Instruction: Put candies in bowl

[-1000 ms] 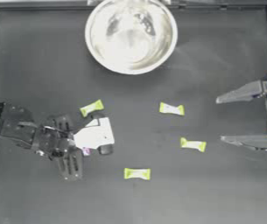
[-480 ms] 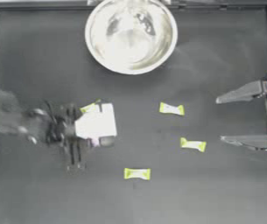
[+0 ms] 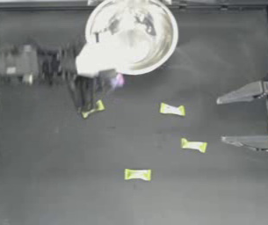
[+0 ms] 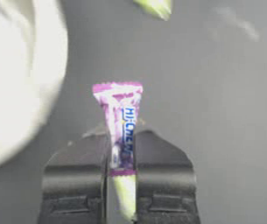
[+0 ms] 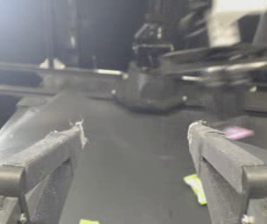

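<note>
Swung up from mid-desk (image 3: 53, 176) toward the bowl (image 3: 131, 36) within the last second: left gripper (image 4: 122, 151), now at the bowl's near rim, clamped on the purple candy (image 4: 121, 124) and carrying it along. Means a drop is close, by the look of it. Nothing clearly seen inside the bowl yet. Four yellow-green candies (image 3: 172, 109) lying loose on the desk. Parked at the right edge, jaws wide apart: right gripper (image 3: 247, 117).
</note>
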Robot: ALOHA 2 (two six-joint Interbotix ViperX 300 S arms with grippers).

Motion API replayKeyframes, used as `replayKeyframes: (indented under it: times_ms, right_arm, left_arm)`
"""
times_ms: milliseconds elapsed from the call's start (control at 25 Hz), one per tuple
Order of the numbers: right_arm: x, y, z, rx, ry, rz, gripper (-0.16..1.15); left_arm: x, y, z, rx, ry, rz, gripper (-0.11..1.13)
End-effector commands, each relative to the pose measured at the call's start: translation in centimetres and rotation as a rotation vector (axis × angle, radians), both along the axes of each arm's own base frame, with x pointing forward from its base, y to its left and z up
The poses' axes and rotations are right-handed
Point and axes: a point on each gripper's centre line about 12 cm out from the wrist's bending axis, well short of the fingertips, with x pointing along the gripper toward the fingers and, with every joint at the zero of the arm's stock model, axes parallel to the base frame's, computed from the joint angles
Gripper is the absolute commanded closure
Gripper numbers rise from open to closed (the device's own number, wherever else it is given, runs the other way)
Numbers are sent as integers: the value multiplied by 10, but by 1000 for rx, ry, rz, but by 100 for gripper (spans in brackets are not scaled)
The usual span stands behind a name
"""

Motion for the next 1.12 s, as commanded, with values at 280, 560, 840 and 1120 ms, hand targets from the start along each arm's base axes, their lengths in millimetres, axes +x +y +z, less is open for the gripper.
replayKeyframes:
  times_ms: [280,560,840,1120]
  right_arm:
    - [1,-1,3,19,-11,-6,-2]
    - [1,-1,2,20,-9,-7,-2]
    - [1,-1,0,19,-6,-6,-2]
    - [1,-1,0,19,-5,-6,-2]
  left_arm:
    - [27,86,-4,41,-47,93,68]
    - [37,131,-32,49,-17,139,68]
    - [41,157,-46,47,-1,171,60]
    - [44,163,-44,52,-10,178,-7]
